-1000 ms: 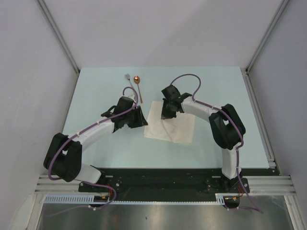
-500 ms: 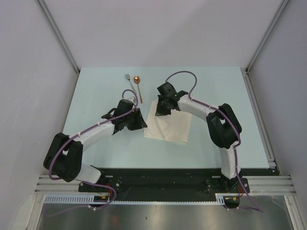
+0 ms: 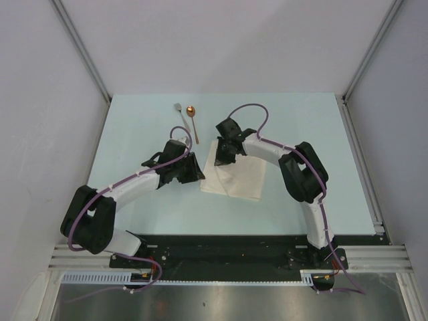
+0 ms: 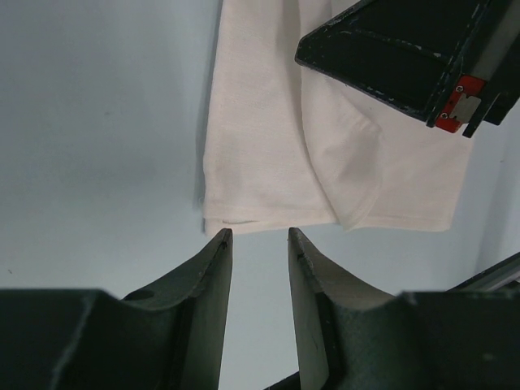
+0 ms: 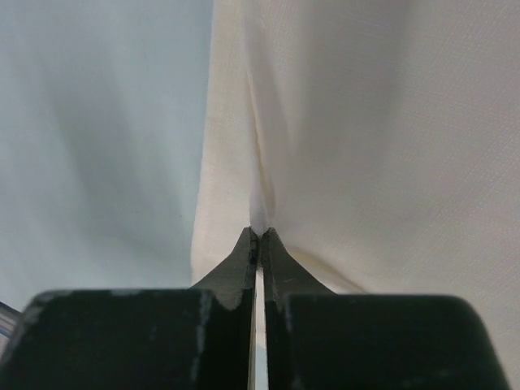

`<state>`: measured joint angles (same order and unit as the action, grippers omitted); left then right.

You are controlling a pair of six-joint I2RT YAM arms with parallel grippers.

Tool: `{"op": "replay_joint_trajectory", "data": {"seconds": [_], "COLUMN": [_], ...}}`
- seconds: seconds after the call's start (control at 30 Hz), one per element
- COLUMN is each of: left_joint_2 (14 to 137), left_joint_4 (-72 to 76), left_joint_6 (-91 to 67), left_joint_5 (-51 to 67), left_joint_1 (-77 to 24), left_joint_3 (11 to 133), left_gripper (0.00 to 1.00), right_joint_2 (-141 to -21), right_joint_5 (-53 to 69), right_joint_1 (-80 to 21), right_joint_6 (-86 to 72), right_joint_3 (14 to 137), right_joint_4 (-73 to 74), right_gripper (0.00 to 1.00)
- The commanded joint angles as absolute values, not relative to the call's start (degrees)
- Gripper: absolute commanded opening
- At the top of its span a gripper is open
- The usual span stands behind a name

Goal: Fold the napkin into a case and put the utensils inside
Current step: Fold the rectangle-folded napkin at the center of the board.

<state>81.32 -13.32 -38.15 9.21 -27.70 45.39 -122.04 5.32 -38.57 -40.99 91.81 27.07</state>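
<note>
Cream napkin (image 3: 241, 179) only partly folded on the counter (image 3: 134, 134); right gripper (image 5: 258, 233) pinches a fold, left gripper (image 4: 257, 236) open beside it; fork (image 3: 178, 108) and spoon (image 3: 192, 112) lie beyond, unplaced.

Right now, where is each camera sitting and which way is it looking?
Top external: above and behind the arms, looking down on the table; both arms show.
Left wrist: on the left arm, looking past the open left pincer at the napkin.
Right wrist: on the right arm, looking along the right pincer, shut on the napkin.
Shared: all three see the napkin.
</note>
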Motion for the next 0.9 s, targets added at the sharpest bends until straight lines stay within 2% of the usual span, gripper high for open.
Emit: {"op": "replay_joint_trajectory", "data": {"seconds": [0.0, 0.87], "left_joint_2": [79.45, 79.36], "left_joint_4": [-11.43, -11.51], "left_joint_6": [-38.85, -38.50], "left_joint_5": [9.32, 8.88], "left_joint_1": [-27.33, -27.33], "left_joint_3": [45.44, 45.26], "left_gripper": [0.38, 0.38], "right_joint_2": [-122.26, -126.21], "right_joint_5": [5.54, 8.44], "right_joint_1": [-39.02, -39.11], "right_joint_6": [-41.92, -42.28], "right_joint_3": [94.83, 97.03], "right_joint_4": [25.58, 24.43], "right_gripper": [0.00, 0.00]}}
